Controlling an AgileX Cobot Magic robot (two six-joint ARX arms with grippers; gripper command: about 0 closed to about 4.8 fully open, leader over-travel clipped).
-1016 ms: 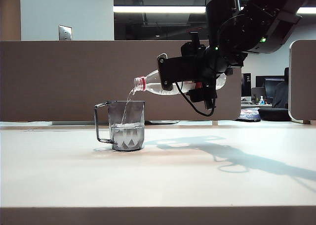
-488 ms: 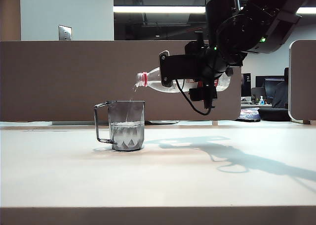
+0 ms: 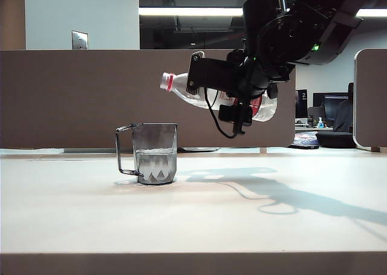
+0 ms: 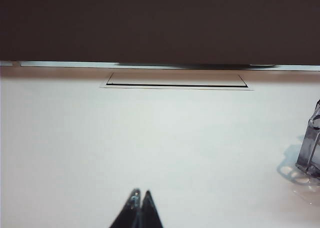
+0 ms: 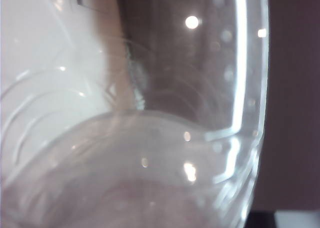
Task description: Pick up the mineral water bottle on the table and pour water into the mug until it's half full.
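The mineral water bottle (image 3: 176, 89) hangs in the air right of and above the mug, its red-ringed open neck tipped slightly upward to the left. My right gripper (image 3: 207, 80) is shut on its body near the red label. No water is falling from it. In the right wrist view the clear bottle (image 5: 150, 138) fills the picture and hides the fingers. The smoky faceted mug (image 3: 155, 160) stands on the white table (image 3: 193, 220), handle to the left, with water in its lower part. My left gripper (image 4: 139, 194) is shut and empty low over the table, the mug's edge (image 4: 311, 148) off to its side.
A brown partition (image 3: 72, 100) runs behind the table. A rectangular recessed panel (image 4: 175, 80) lies in the tabletop near that wall. A white-edged brown divider (image 3: 370, 100) stands at the far right, with a chair and desk beyond it.
The right wrist has rolled back, so the bottle's neck has swung up from pointing down at the mug. The stream of water has stopped. The mug's water level stands a little higher.
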